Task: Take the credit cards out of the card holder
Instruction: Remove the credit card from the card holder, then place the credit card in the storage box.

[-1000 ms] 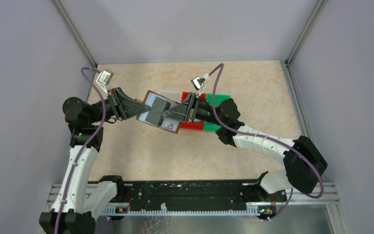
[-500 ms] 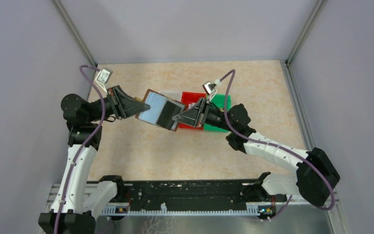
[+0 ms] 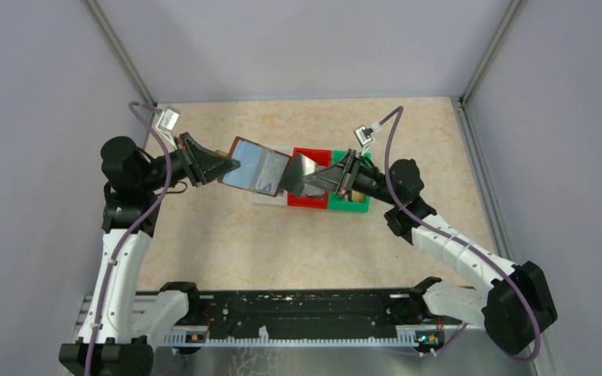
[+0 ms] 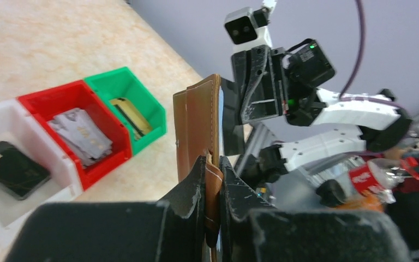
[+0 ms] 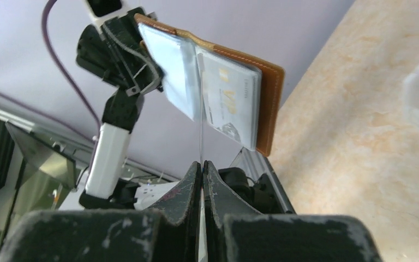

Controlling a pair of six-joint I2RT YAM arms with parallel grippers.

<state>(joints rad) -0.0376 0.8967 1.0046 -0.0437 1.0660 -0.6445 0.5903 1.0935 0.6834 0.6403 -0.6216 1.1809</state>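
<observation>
The brown card holder (image 3: 255,168) hangs open above the table, its pale sleeves facing up. My left gripper (image 3: 232,165) is shut on its left edge; in the left wrist view the jaws (image 4: 213,170) pinch the brown leather (image 4: 199,123). My right gripper (image 3: 310,179) is shut on a thin greyish credit card (image 3: 299,173), just right of the holder and above the red bin. The right wrist view shows that card edge-on (image 5: 201,143) between the shut jaws (image 5: 202,165). A silvery-white card (image 5: 232,103) sits in a sleeve of the holder (image 5: 270,103).
Three small bins stand in a row under the grippers: white (image 4: 16,112) with a black card (image 4: 11,170), red (image 3: 307,200) with silvery cards (image 4: 81,134), green (image 3: 350,204) with a gold card (image 4: 130,113). Grey walls close the table's back and sides.
My right gripper has drawn back to the right with the card, sliding it out of the holder's sleeve. The left gripper has tilted the holder.
</observation>
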